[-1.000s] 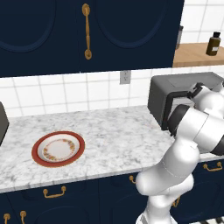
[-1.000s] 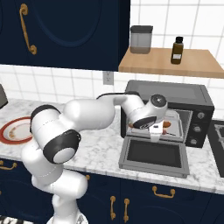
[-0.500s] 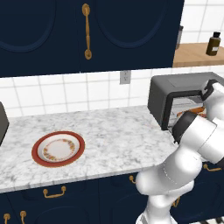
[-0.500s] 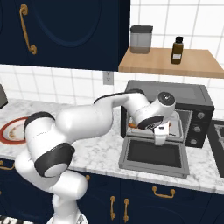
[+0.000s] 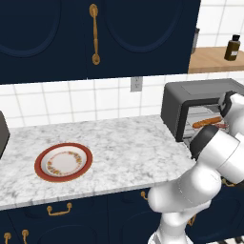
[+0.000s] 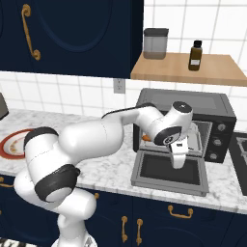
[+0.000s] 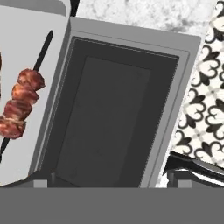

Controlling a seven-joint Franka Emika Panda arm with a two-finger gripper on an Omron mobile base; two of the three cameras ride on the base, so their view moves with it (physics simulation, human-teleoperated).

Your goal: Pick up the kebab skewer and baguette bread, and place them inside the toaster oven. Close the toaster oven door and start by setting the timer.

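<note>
Two-finger gripper (image 6: 178, 160), jaws wide and empty, hanging over the dark glass-fronted toaster oven door (image 6: 169, 170); skewer and loaf inside; closing appears next.

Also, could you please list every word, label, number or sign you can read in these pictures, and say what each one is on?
None can be read.
Dark bottle on the wooden shelf: its pale label is too small to read.
Toaster oven knobs: no legible markings.
Plate: floral rim pattern, no text.
Grey canister: no lettering visible.
</note>
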